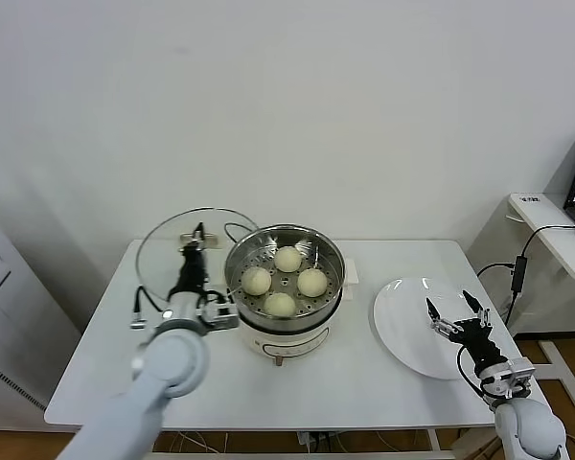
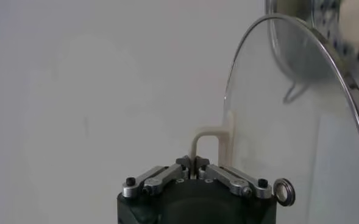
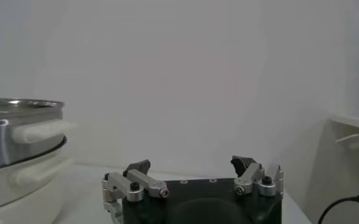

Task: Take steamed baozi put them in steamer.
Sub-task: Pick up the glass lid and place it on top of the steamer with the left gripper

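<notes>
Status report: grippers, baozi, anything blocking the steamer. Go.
Left gripper shut on glass lid handle, lid held beside steamer. Right gripper open, empty, over white plate. Four baozi in steamer. Steamer top unobstructed.

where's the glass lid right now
In the head view the glass lid is held up roughly level by its handle in the left tool, just left of the steamer.

Four cream-white steamed baozi (image 1: 287,258) sit in the shiny steel steamer (image 1: 332,251), whose perforated floor shows a regular hole pattern above a white base. The clear glass lid (image 1: 158,251) has a silver rim and a cream handle (image 2: 206,141). The plate (image 1: 402,326) and table (image 1: 364,379) are plain white.
</notes>
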